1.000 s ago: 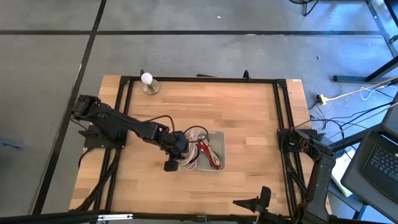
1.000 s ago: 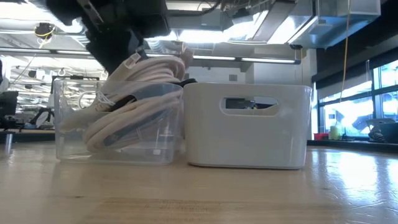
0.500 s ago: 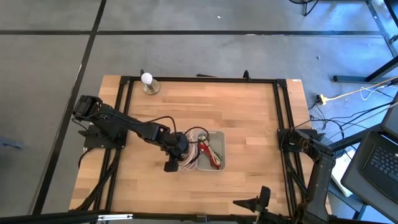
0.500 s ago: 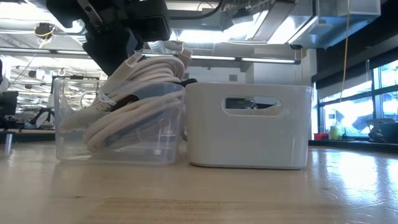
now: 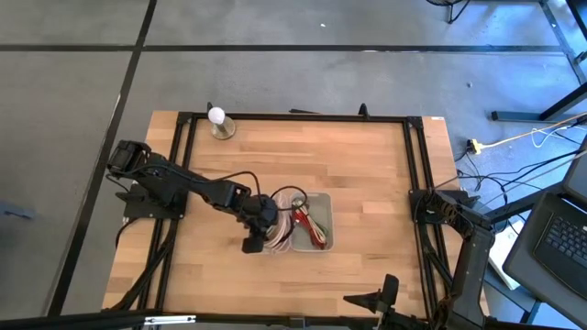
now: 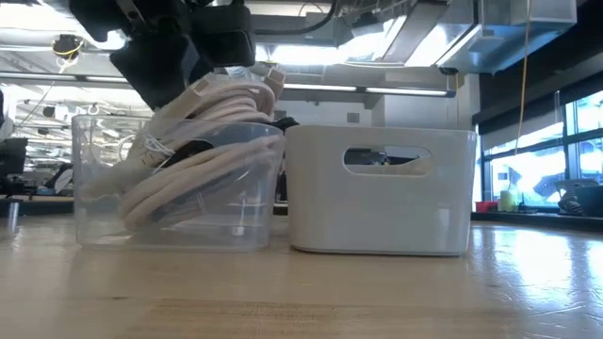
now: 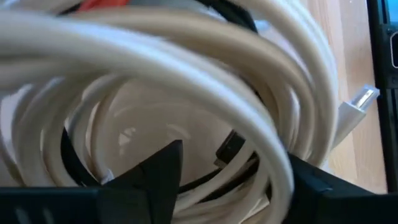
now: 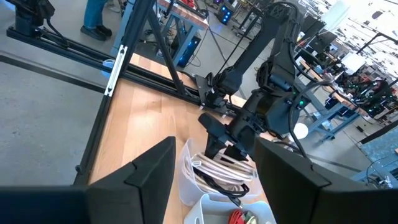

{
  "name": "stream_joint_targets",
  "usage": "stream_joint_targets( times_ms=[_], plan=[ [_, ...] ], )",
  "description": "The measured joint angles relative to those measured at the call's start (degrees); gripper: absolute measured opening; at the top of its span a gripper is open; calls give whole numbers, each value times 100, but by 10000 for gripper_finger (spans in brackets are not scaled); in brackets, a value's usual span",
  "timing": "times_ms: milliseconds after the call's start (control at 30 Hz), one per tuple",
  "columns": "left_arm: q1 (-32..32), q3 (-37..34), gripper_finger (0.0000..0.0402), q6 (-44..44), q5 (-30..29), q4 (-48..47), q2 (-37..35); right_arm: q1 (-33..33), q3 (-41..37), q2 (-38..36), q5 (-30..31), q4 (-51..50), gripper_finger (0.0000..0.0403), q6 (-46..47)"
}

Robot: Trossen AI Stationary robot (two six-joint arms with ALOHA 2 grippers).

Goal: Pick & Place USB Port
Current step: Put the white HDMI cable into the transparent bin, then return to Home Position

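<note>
- Hovering over the clear bin, the left gripper sits right above the coiled white USB cable; left wrist view shows its two dark fingers spread apart with a cable loop running between them, not pinched.
- White cable coil lies in the clear bin, heaped up over the rim, one flat connector end sticking out to the side.
- Clear bin touches the white bin beside it; high view shows red and other cables in that white bin.
- Right gripper parked over the table's front edge, right of the middle, fingers wide apart, holding nothing.
- Progress judgement: cable looks placed in the clear bin with the grip let go, so the place step seems about done.
- Left to do, likely: lift the left arm clear; cannot tell if more cables must go.
</note>
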Motion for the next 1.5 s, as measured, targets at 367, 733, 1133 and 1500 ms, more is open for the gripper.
stream_joint_targets(
  times_ms=[367, 733, 1133, 1500],
  plan=[
    [-7, 414, 175, 58, 60, -842, -4, 0, 0, 0, 0, 0, 219, 0],
    [-7, 540, 117, -7, 212, -1096, -9, 0, -2, 0, -151, -39, 220, 169],
    [-7, 540, 120, -107, 399, -1301, -112, -1, -2, 0, -151, -42, 220, 149],
    [-7, 540, 155, -327, 451, -1478, -552, 0, -2, 0, -155, -125, 220, 264]
  ],
)
